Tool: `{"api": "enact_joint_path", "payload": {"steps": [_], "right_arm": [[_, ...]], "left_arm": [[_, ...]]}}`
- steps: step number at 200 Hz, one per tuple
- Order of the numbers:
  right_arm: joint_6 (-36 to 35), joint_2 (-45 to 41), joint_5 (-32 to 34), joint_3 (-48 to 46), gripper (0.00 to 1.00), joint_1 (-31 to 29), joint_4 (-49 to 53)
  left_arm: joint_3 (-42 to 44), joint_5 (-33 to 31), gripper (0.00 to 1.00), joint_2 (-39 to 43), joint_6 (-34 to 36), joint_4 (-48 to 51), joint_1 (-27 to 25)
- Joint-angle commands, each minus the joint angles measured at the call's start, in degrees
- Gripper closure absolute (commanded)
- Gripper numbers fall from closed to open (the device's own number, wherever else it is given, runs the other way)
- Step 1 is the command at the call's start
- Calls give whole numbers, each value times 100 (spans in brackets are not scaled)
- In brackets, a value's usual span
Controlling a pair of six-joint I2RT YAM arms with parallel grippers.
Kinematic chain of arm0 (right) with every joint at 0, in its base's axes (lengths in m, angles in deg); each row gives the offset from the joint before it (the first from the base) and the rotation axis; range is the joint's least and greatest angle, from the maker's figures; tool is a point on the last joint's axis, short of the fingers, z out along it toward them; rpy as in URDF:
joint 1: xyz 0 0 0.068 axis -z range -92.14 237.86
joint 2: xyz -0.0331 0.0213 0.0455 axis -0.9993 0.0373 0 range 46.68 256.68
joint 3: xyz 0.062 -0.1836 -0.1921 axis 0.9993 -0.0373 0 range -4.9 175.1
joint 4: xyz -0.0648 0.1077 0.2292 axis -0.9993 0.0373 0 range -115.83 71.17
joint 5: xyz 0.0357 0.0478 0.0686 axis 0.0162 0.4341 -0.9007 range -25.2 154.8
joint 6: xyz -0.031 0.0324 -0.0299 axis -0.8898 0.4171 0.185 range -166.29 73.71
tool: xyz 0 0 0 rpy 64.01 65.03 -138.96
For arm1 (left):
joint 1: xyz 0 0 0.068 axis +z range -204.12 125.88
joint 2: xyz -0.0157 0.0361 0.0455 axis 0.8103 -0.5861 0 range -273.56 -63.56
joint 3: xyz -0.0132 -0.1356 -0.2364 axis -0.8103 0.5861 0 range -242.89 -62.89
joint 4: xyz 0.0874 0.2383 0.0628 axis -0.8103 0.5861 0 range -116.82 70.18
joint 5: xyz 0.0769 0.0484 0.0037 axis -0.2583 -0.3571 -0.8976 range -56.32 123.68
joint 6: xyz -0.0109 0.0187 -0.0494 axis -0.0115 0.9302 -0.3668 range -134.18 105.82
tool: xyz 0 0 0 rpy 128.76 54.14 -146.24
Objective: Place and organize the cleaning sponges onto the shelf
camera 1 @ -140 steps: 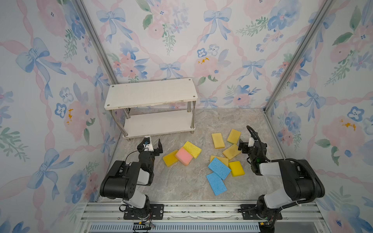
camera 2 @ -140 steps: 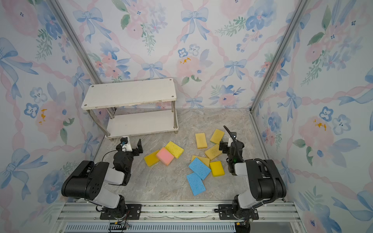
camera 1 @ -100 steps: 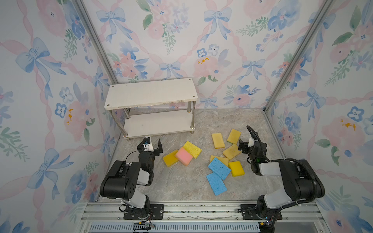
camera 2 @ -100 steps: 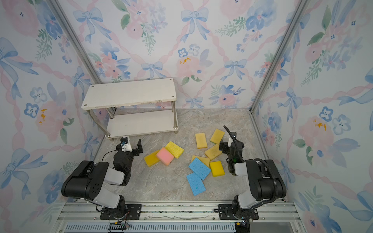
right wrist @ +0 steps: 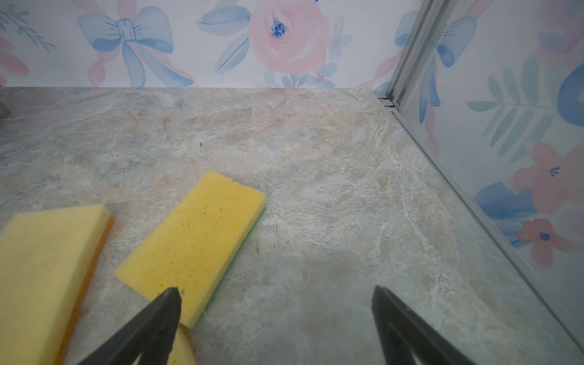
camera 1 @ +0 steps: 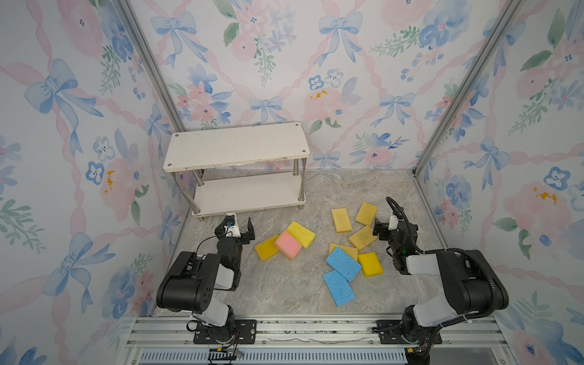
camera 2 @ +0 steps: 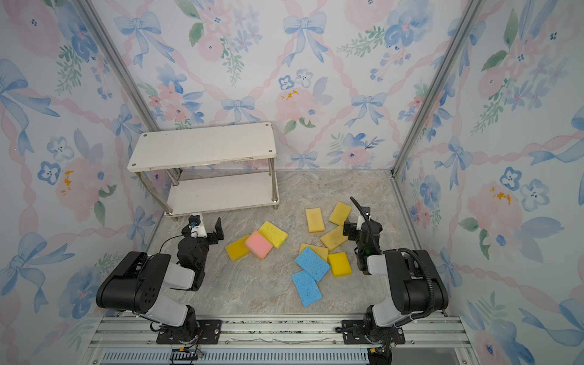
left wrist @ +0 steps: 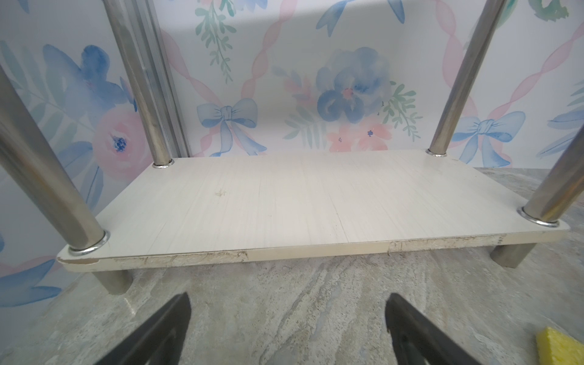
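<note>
Nothing has shifted in the last moment: the shelf (camera 1: 237, 148) stands bare at the back left of the tabletop (camera 1: 284, 284), and all ten sponges (camera 1: 343, 264) lie loose there, three on the left, seven on the right. My left tool (left wrist: 287, 295) faces the lower board (left wrist: 300, 196), apart and empty; my right tool (right wrist: 275, 288), likewise apart and empty, hovers by a yellow sponge (right wrist: 192, 240). I judge the first pick still due.

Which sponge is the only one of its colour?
The pink sponge, lying in the small group in front of the shelf. Every other one is yellow or blue, so it alone is pink.
</note>
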Motion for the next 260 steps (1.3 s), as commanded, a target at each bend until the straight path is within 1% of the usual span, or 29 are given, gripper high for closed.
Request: {"api": "enact_joint_path", "payload": {"steps": [1, 118, 133, 153, 162, 177, 189, 204, 218, 234, 252, 260], "right_arm": [[15, 19, -19, 107, 3, 1, -11], [14, 19, -21, 109, 3, 4, -2], [6, -16, -24, 147, 3, -19, 34], [-68, -391, 12, 551, 3, -83, 1044], [-50, -555, 63, 845, 3, -80, 1757], [-42, -788, 190, 1082, 3, -110, 2292], [105, -1025, 460, 1196, 3, -150, 2557], [529, -1348, 502, 1523, 3, -122, 3372], [787, -1569, 344, 2015, 3, -152, 4436], [967, -1750, 123, 2583, 3, -234, 5591], [1152, -2143, 10, 2926, 3, -422, 6495], [1262, -2370, -44, 2990, 3, -497, 6807]], "left_arm": [[-64, -46, 2, -48, -38, 56, -21], [-78, -112, 2, -47, -20, 50, -57], [-103, -227, 2, -3, -42, 122, -56], [-260, -477, 2, 307, -138, 630, -57], [-363, -665, 2, 544, -190, 1039, -64], [-603, -1033, 2, 958, -328, 1771, -65], [-838, -1465, 2, 1227, -659, 2416, -57], [-1193, -1828, 2, 1528, -1125, 3359, -57], [-1553, -1847, 2, 1732, -1651, 4200, -57], [-1988, -1658, 2, 1903, -2259, 5155, -57], [-2423, -1417, 2, 2043, -2970, 6128, -65], [-2563, -1216, 2, 2101, -3212, 6437, -79]]}}
